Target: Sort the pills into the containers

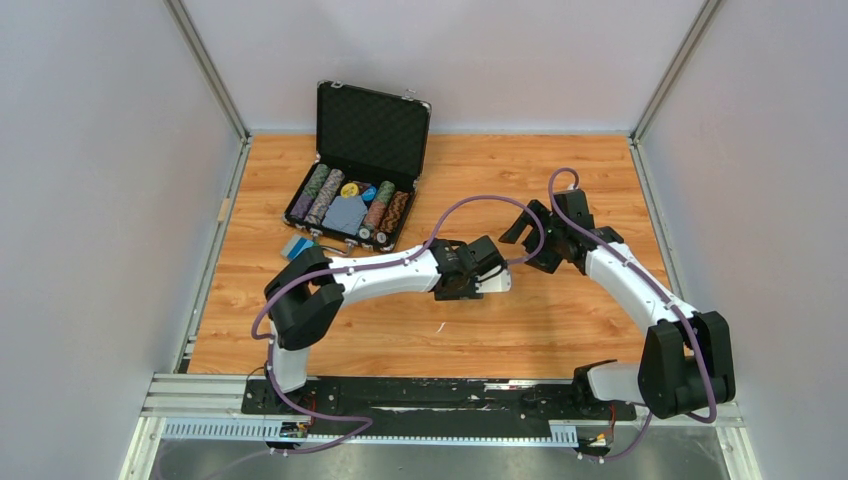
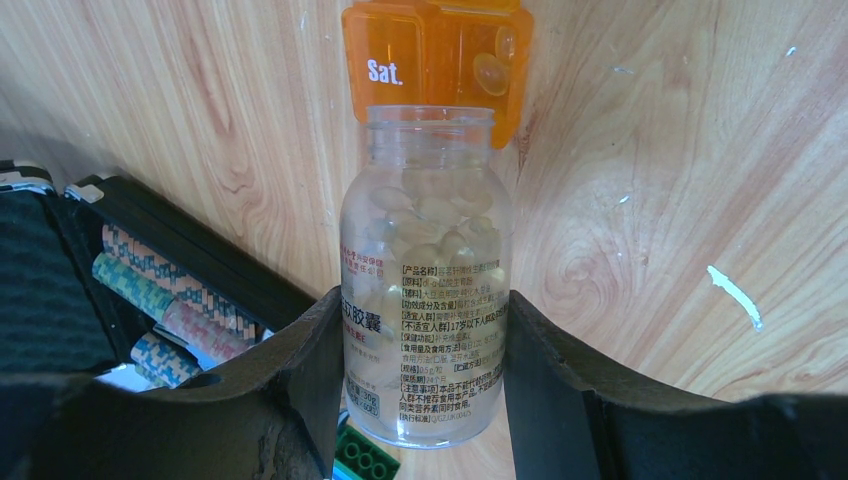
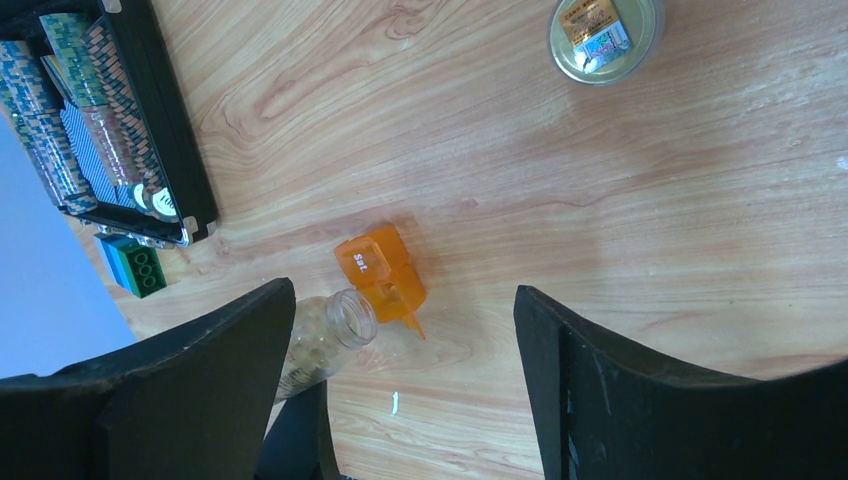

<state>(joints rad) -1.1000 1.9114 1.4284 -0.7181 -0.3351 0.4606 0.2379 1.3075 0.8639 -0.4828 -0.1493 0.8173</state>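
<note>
My left gripper [image 2: 425, 300] is shut on a clear pill bottle [image 2: 425, 260] full of pale capsules, and the bottle is uncapped. Its mouth is tipped toward the small translucent orange container [image 2: 440, 60], marked "Sat.", which lies on the wood just past it. An open compartment holds a couple of pills [image 2: 495, 65]. In the right wrist view the bottle [image 3: 330, 335] mouth sits next to the container [image 3: 380, 270]. My right gripper [image 3: 403, 300] is open and empty, hovering above them. In the top view the left gripper [image 1: 490, 280] and right gripper [image 1: 530, 240] are close together; the container is hidden there.
The open black case [image 1: 365, 170] with chip rows stands at the back left. It also shows in the right wrist view [image 3: 100, 120]. A green and blue brick [image 3: 135, 265] lies beside it. A clear round container with an orange and blue label lies on the wood near my right gripper.
</note>
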